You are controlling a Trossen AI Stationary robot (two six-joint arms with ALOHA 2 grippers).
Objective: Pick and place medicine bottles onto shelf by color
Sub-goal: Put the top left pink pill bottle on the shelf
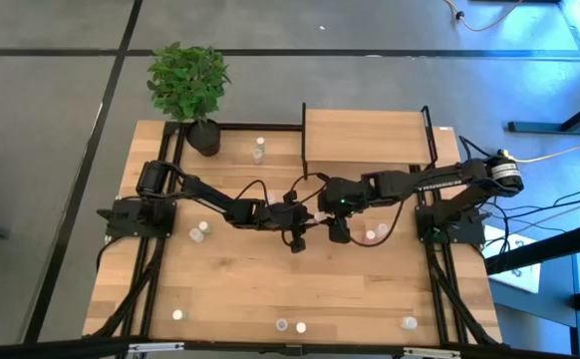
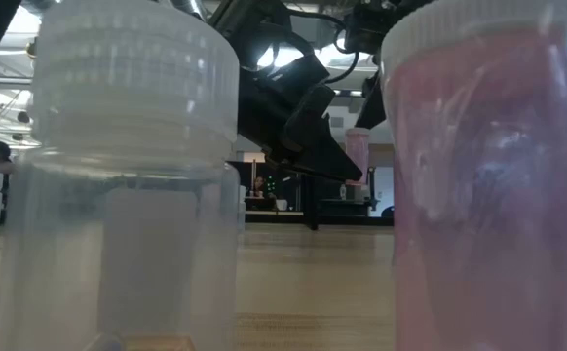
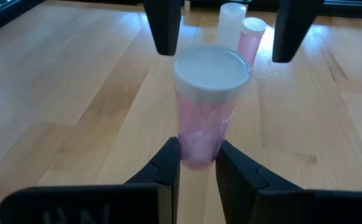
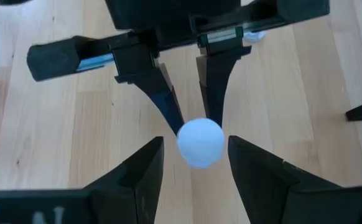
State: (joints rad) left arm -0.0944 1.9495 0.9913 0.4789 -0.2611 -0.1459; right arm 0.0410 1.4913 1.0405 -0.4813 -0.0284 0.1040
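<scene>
Left gripper [image 3: 198, 163]: clamped on the lower body of the pink bottle [image 3: 207, 102].
Right gripper [image 4: 193, 163]: fingers apart, flanking that bottle's white cap [image 4: 199, 142].

A pink-tinted bottle [image 3: 207, 106] with a white cap is upright at table centre. Two more [image 1: 376, 234] stand at its 3 o'clock; others are scattered near the table's edges. The light-wood shelf [image 1: 365, 137] at 1 o'clock is bare.

Wooden table [image 1: 270, 289] with scattered bottles [image 1: 300, 327], shelf [image 1: 365, 137].
</scene>
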